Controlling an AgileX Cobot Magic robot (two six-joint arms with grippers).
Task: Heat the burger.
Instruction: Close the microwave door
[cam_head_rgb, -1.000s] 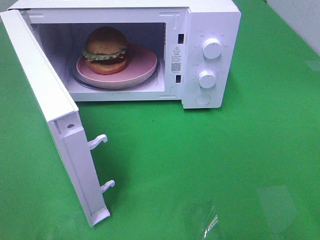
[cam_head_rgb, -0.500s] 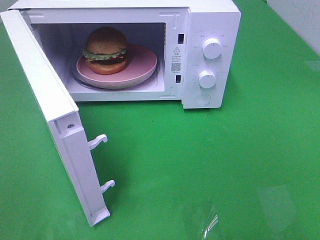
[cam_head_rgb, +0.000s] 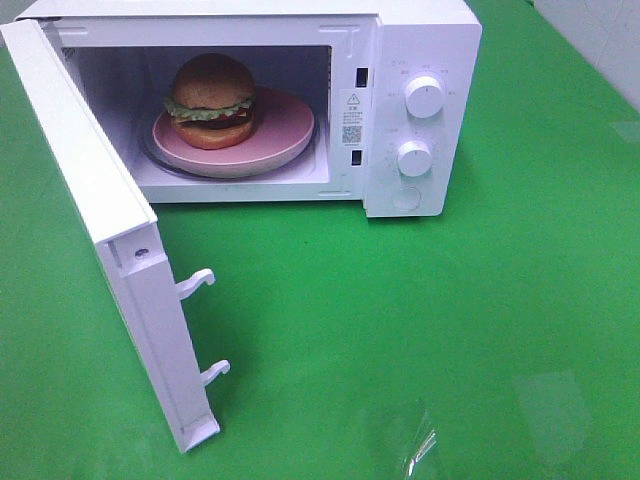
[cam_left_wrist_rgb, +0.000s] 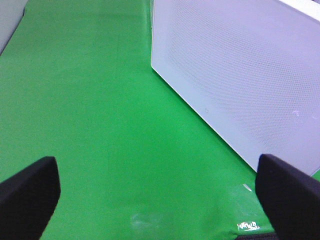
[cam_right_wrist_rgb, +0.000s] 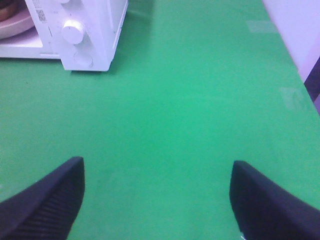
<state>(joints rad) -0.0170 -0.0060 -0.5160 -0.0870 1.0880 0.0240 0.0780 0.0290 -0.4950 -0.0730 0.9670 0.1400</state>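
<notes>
**Listener:** Where is the burger?

**Operator:** In the overhead view the burger (cam_head_rgb: 210, 100) sits in the upper left, inside an open white microwave (cam_head_rgb: 420, 40). It stands upright on a pink plate (cam_head_rgb: 285, 130), toward the plate's left side. The microwave door (cam_head_rgb: 90, 200) is swung out toward the lower left of the frame. Two white latch hooks (cam_head_rgb: 197, 283) stick out from its free edge.

**Listener:** And your grippers?

**Operator:** Neither one shows in the overhead view. On its wrist camera, my left gripper (cam_left_wrist_rgb: 160, 195) has its black fingers spread wide with nothing between them. It hangs over the green table (cam_head_rgb: 450, 330), near the dotted outer face of the door but not touching it. My right gripper (cam_right_wrist_rgb: 157, 197) is also spread wide and empty, with the microwave's knobs (cam_right_wrist_rgb: 73, 32) well ahead of it.

**Listener:** So what is the step in hand?

**Operator:** As I judge it, loading is done and the door needs shutting before I can set any dial.

**Listener:** How would you do that well?

**Operator:** I would lay the left gripper against the door's outer face, close to the free edge and away from the hinge. There a light push should turn it most easily. I would follow the door's arc instead of pushing straight. I would also go slowly near the end, so both hooks enter their slots and the microwave is less likely to slide. After that, I expect the right gripper to be better placed for the knobs.
</notes>
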